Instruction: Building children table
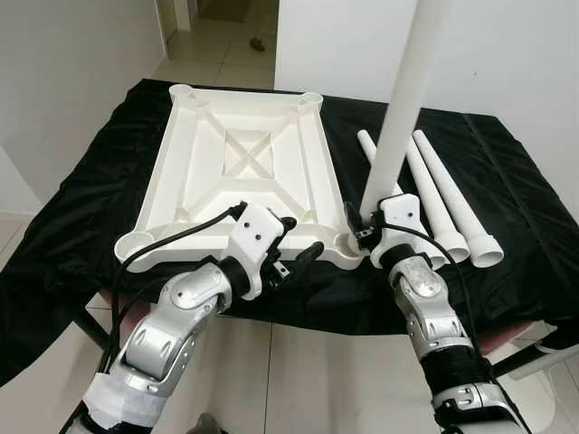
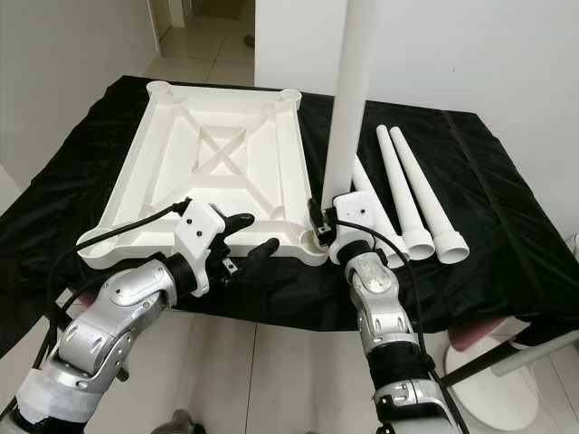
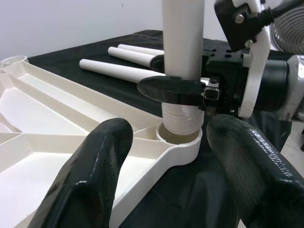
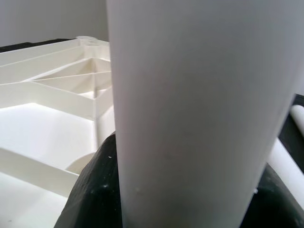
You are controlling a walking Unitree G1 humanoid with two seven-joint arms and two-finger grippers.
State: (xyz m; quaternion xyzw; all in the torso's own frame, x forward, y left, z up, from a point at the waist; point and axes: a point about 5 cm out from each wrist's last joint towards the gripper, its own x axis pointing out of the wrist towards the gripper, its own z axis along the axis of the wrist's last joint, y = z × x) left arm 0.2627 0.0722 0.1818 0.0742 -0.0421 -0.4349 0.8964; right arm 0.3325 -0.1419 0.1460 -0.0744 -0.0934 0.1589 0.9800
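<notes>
Tabletop [image 1: 244,172], white plastic and turned underside up, lies on my bench's black cloth [image 1: 81,208], ribs and corner sockets facing up. My right pincer [image 1: 362,226] is clamped on a white leg [image 1: 403,99], which I hold upright with its threaded lower end just at the mouth of the near-right corner socket [image 3: 180,142]; one black finger [image 3: 166,89] wraps across the leg just above the threads. From the right wrist camera the leg [image 4: 199,114] is pressed between the two black pads. My left pincer [image 1: 303,249] hovers at the tabletop's near edge, just beside that same socket, its fingers [image 3: 90,175] spread wide apart and holding nothing; whether a tip touches the rim I cannot tell. Three further legs [image 1: 443,194] lie side by side on the cloth to the right of the tabletop, near the held leg.
</notes>
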